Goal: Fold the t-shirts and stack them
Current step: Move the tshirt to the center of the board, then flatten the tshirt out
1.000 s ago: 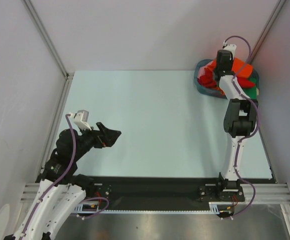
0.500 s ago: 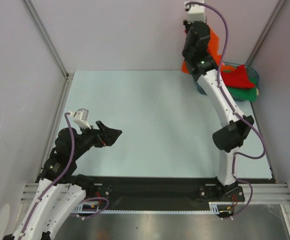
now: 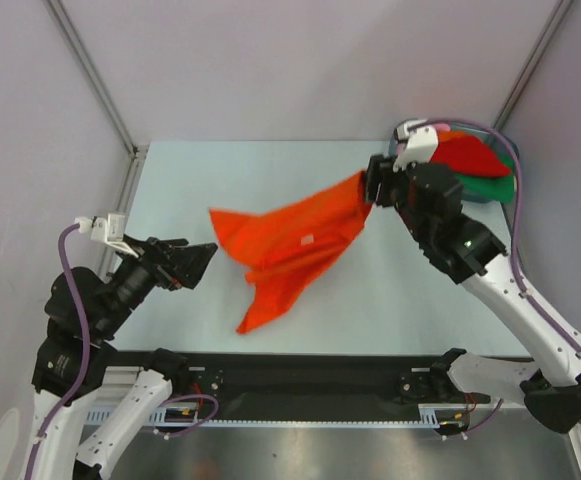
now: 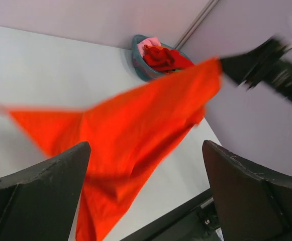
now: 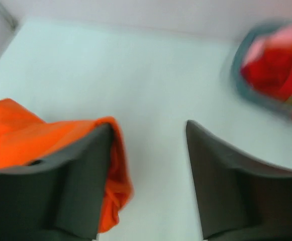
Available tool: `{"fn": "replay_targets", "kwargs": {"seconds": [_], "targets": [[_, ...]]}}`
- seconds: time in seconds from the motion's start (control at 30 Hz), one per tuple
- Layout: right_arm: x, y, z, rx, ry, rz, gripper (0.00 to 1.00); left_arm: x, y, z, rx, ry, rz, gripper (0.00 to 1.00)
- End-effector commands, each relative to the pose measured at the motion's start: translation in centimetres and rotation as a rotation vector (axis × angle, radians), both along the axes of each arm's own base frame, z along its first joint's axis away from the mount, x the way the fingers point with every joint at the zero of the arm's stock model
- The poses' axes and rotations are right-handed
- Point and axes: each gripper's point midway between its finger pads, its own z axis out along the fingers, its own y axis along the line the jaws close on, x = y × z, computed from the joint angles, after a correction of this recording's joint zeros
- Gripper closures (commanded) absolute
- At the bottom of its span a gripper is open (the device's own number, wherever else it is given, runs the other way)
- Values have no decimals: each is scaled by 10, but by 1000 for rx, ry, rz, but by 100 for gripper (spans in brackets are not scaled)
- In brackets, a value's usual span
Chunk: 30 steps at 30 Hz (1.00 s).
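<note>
Over the desk [image 3: 220,170]: orange t-shirt [image 3: 295,245] spread out (blurred)
Right pincer [image 5: 147,135]: parted, shirt end against one finger
Left pincer [image 4: 146,150]: wide, empty

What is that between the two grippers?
An orange t-shirt, loosely spread between the left gripper and the right gripper, with one end reaching the right gripper. The top external view shows it best.
</note>
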Motion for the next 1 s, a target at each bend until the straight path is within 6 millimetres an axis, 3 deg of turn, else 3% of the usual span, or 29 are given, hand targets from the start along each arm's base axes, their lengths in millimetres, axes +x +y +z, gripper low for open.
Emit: {"fn": "replay_targets", "kwargs": {"seconds": [0.0,0.03,0.1,0.13,0.17,0.23,0.27,0.4,0.47,0.6,0.7,0.77,0.83,0.97], "targets": [[-29,14,-156,75,437,91,31,-7,6,8,11,-14,13,0],[-29,-1,-177,104,497,57,27,-5,5,6,13,-3,13,1],[-56,-3,-226,175,664,96,23,2,2,-8,28,35,11,4],[-63,-2,-237,191,697,115,23,6,0,-14,38,50,3,16],[-70,5,-239,205,704,168,23,17,-9,-41,72,125,-25,21],[-81,18,-246,191,715,254,24,32,-21,-73,95,220,-57,25],[-90,34,-244,176,715,320,24,47,-31,-120,129,382,-75,26],[-96,50,-258,66,750,334,24,55,-69,-205,242,600,-120,33],[-102,48,-279,15,788,307,24,49,-77,-230,301,625,-107,34],[-121,41,-316,-4,864,270,31,23,-105,-266,292,664,-168,48],[-131,32,-333,18,888,244,33,8,-110,-290,320,678,-159,51],[-125,23,-335,39,863,206,33,5,-110,-305,332,702,-126,48],[-124,15,-344,55,873,180,32,-4,-113,-320,348,740,-125,31],[-116,3,-350,85,872,159,31,-6,-116,-336,279,764,-99,32]]}}
